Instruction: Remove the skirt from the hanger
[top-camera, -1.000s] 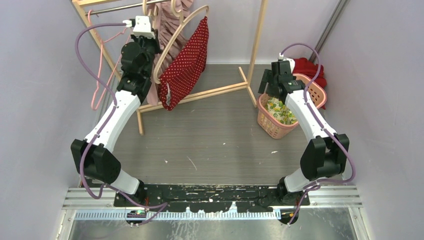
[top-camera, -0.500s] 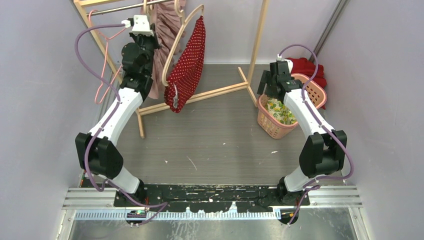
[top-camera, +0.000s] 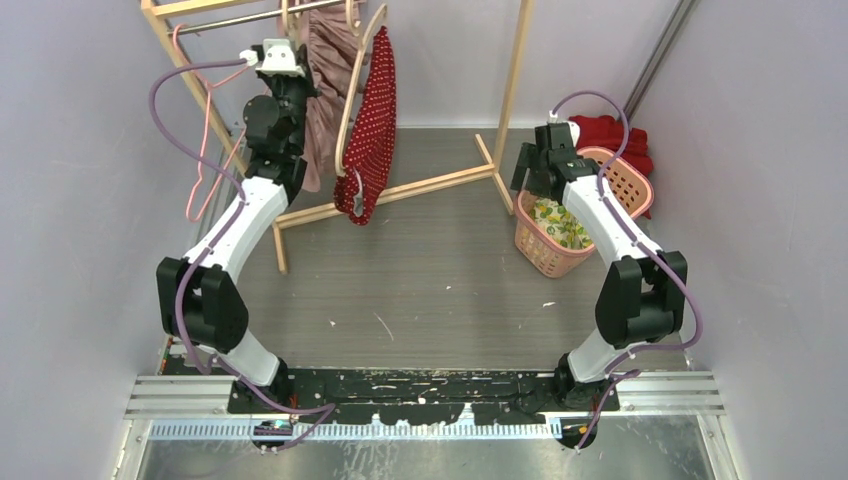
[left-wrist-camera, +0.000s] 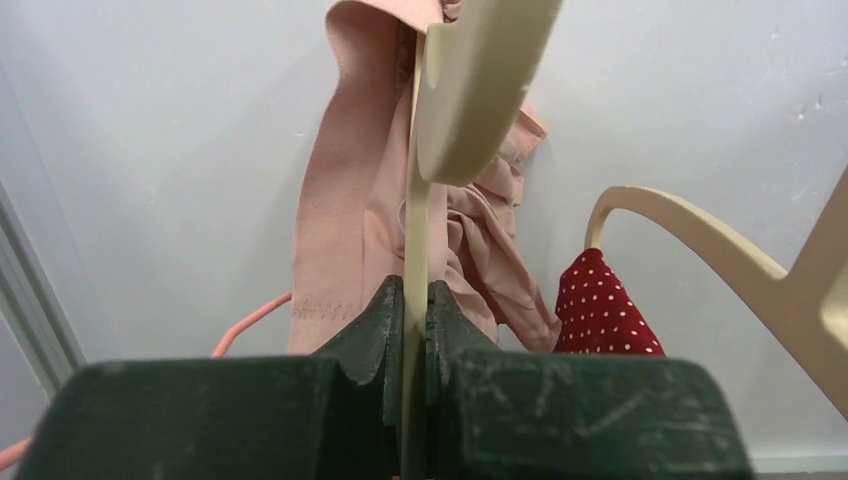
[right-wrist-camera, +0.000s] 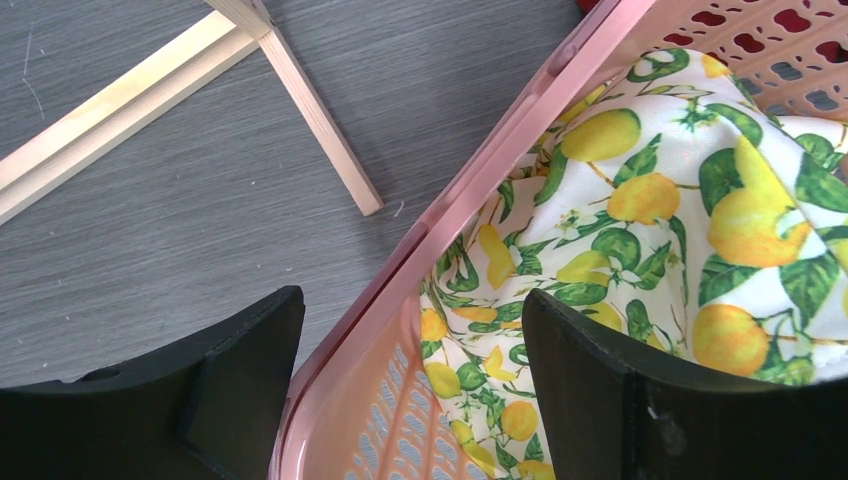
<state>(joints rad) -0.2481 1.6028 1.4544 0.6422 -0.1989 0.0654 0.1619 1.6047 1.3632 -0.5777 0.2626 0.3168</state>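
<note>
My left gripper (left-wrist-camera: 408, 290) is shut on the thin edge of a cream wooden hanger (left-wrist-camera: 470, 90), high at the rack; it also shows in the top view (top-camera: 298, 88). A pale pink ruffled skirt (left-wrist-camera: 340, 210) hangs against that hanger, and shows in the top view (top-camera: 325, 70). Just right of it a red polka-dot garment (top-camera: 372, 125) hangs nearly straight down from a second cream hanger (left-wrist-camera: 700, 235). My right gripper (right-wrist-camera: 410, 310) is open and empty over the near rim of a pink basket (right-wrist-camera: 500, 150), beside the rack's right end.
The wooden clothes rack (top-camera: 515, 80) stands at the back, its base bar on the grey floor. A pink wire hanger (top-camera: 205, 120) hangs at its left end. The basket (top-camera: 630, 185) holds a lemon-print cloth (right-wrist-camera: 650, 200); a red cloth (top-camera: 610, 130) lies behind it.
My left arm has drawn up and back toward the rack. The red polka-dot garment and its hanger have swung left, from tilted to nearly vertical. The right gripper has edged slightly away.
</note>
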